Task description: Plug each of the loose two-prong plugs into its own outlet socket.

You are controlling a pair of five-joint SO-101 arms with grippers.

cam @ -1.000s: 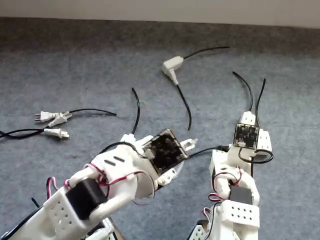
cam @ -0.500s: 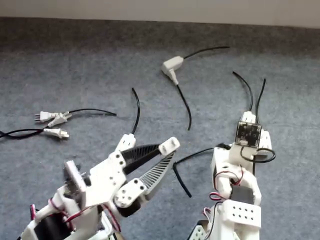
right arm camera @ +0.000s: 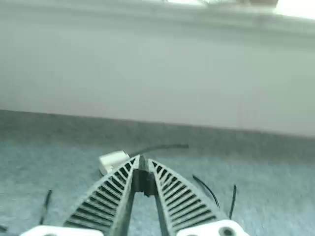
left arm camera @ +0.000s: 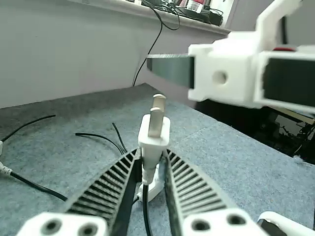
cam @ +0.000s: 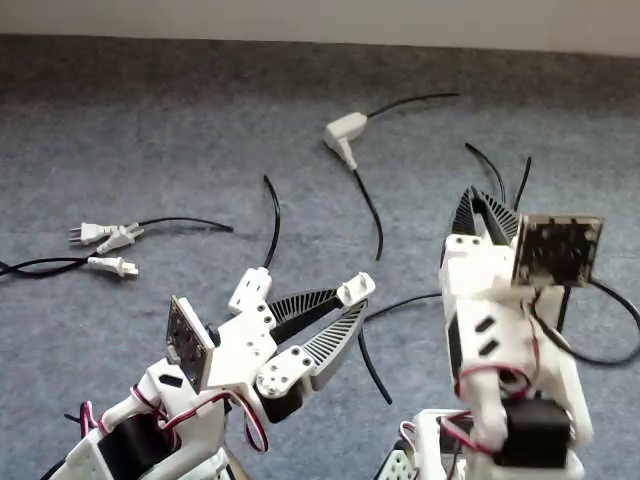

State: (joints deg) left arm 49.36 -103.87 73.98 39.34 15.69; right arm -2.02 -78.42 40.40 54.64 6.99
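Left claw: the left gripper is clamped on a white two-prong plug, whose prongs point away from the arm and whose black cord trails down between the fingers.
Right claw: the right gripper is raised over the grey carpet, its fingertips pressed together.
Loose plugs: three white plugs lie close together at the carpet's left side — cords attached.
Sockets: an angled white socket lies well beyond both arms; a second white block sits just beside the left arm.
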